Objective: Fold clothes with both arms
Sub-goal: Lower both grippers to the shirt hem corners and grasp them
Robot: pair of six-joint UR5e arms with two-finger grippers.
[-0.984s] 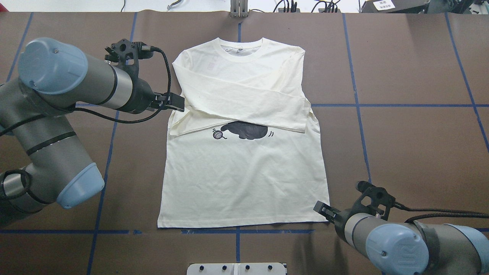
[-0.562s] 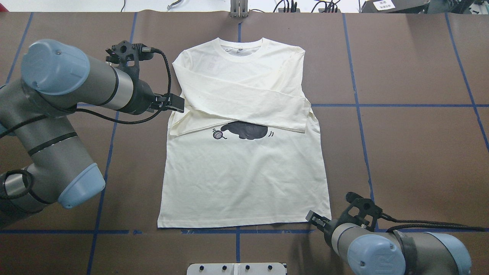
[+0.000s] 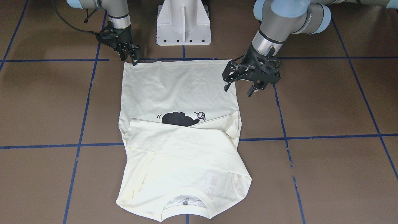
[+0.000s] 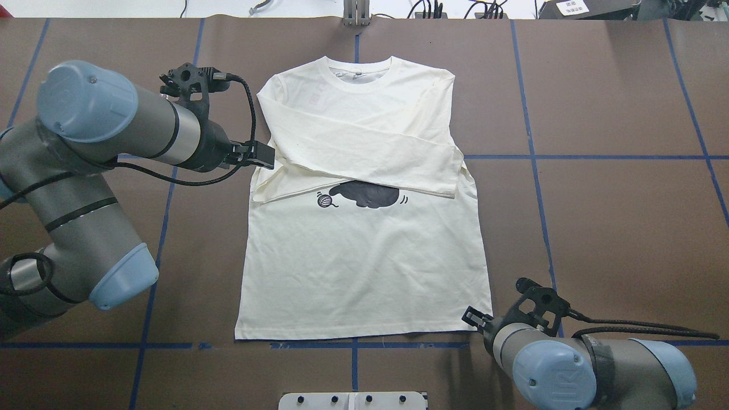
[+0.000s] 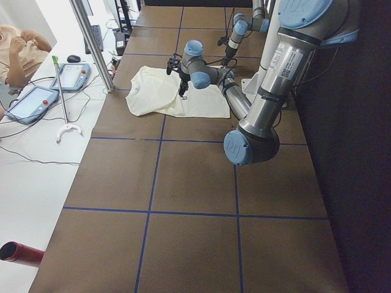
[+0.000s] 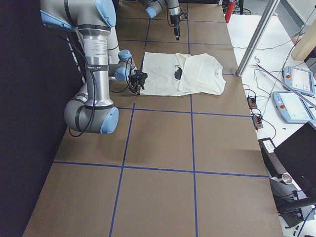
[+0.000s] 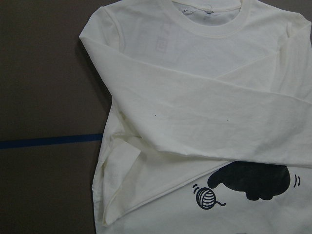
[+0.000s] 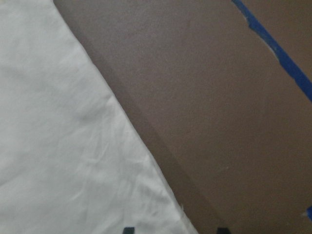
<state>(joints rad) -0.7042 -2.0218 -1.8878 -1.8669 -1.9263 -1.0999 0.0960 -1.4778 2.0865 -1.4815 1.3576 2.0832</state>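
A cream long-sleeved shirt (image 4: 364,267) with a black cat and yarn-ball print lies flat on the brown table, collar far from me, both sleeves folded across the chest. My left gripper (image 4: 263,155) is open and empty, raised beside the shirt's left edge by the folded sleeve; in the front view (image 3: 237,92) its jaws stand wide apart. My right gripper (image 4: 470,316) is low at the hem's right corner (image 3: 134,60). In the right wrist view its two fingertips (image 8: 127,229) stand apart, with the shirt's corner (image 8: 63,146) between them. The left wrist view shows the shirt (image 7: 195,122) and some of the table.
The white pedestal base (image 3: 183,21) stands at the near table edge behind the hem. Blue tape lines (image 4: 529,156) cross the brown table. In the left side view a person (image 5: 21,49), tablets and a metal post (image 5: 91,43) stand past the far edge.
My right arm has moved lower, its gripper still at the hem's right corner. My left arm has barely shifted. The shirt has not moved.
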